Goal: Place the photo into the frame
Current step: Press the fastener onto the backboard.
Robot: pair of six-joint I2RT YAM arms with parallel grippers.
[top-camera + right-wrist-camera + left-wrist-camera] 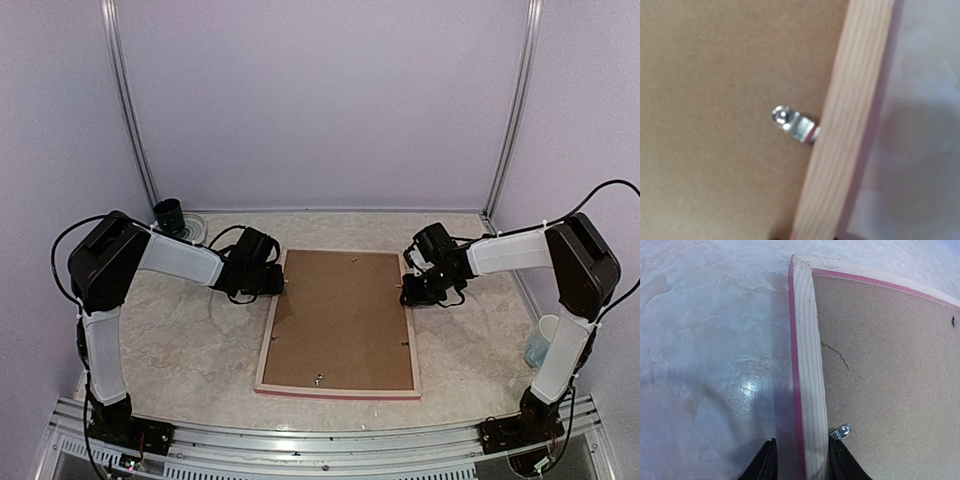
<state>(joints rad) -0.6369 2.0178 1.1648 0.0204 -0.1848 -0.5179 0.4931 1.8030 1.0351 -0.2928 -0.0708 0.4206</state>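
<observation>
Marbled table (180, 340). Frame (340, 391) lies face down at table centre, pale wood back up, pink edge showing. Brown board (340, 320) sits inside the frame's back. Left gripper (282, 283) is at the frame's left rail, toward the far end. Its fingers (764, 466) are apart and straddle the rail, the outer one clear of the pink edge. Right gripper (408, 290) is at the right rail, and its fingers are slightly apart. Left clip (842, 430) sits beside the inner left finger. Right clip (792, 122) reaches from the right rail onto the board.
</observation>
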